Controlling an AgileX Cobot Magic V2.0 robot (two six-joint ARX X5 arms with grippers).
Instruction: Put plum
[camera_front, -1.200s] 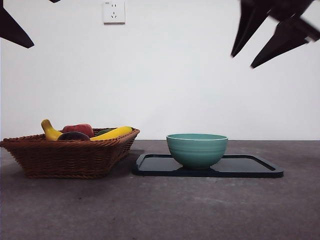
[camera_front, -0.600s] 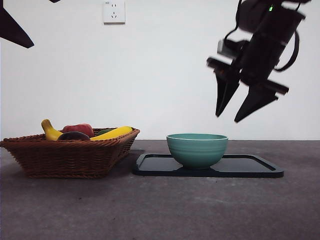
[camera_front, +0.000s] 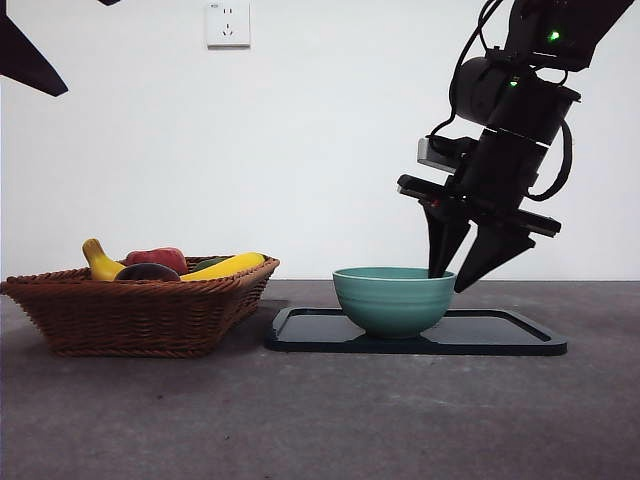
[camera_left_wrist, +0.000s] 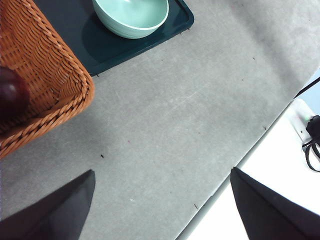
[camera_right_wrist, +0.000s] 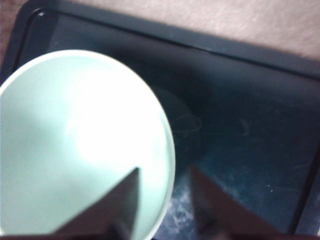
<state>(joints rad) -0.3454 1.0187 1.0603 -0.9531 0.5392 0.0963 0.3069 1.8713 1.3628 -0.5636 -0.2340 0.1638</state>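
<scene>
Your plum (camera_front: 147, 272) sits untouched in the wicker basket (camera_front: 140, 318), at about 9 o'clock from the green bowl (camera_front: 394, 299), beside the red fruit (camera_front: 157, 258) and bananas (camera_front: 224, 266). In the last second the right gripper (camera_front: 460, 282) has dropped from high at 1 o'clock to the bowl's rim: jaws apart, straddling the wall, one inside and one outside. Judging by that, you're securing the bowl first, not the fruit. The dark tray (camera_front: 500, 336) leaves plenty of slack there. The left gripper (camera_left_wrist: 162, 207) waits open above bare table, with free room toward the basket edge.
</scene>
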